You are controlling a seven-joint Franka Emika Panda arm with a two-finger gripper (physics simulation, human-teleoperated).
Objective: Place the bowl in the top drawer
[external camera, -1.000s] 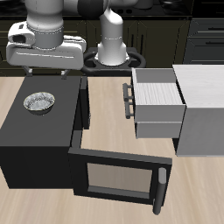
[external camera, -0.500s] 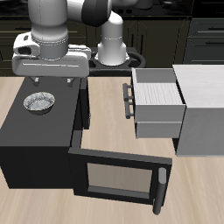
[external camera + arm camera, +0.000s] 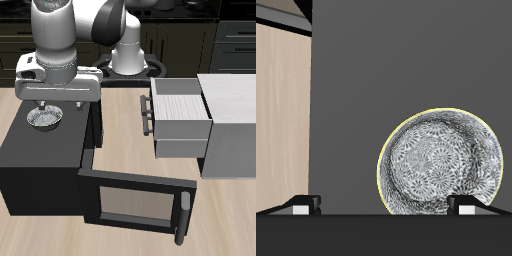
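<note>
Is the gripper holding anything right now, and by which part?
Nothing is held: the gripper is open above the bowl, its fingertips clear of the rim.

Light wood table (image 3: 125, 125) — dark box (image 3: 40, 160), grey drawer cabinet (image 3: 235, 130) on it.

one bowl (image 3: 44, 118), two open drawers (image 3: 180, 122), one dark windowed door (image 3: 135, 207)

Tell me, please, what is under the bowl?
The bowl sits on the flat top of a dark box with an open door. The spot directly beneath it is covered. The fingers hover above it.
</note>
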